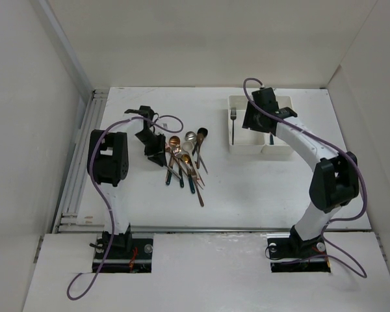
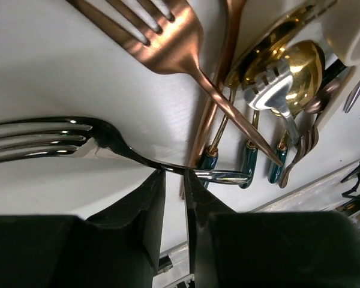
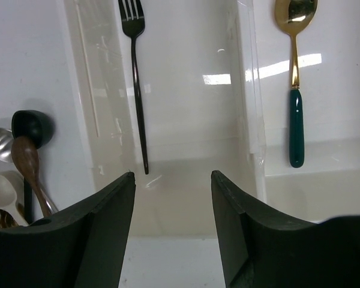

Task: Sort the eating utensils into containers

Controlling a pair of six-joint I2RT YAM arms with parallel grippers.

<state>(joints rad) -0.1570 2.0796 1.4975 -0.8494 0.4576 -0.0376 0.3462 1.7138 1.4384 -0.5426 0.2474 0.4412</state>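
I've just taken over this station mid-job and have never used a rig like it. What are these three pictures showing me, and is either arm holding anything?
Two robot arms are bolted at the near edge of the table. The overhead view looks down on both; the other two views come from a camera on each wrist. The left gripper is pinched on the thin handle of a shiny dark fork at the edge of the loose pile of utensils. The right gripper hangs open and empty over the white bins, which hold a black fork and a gold spoon.
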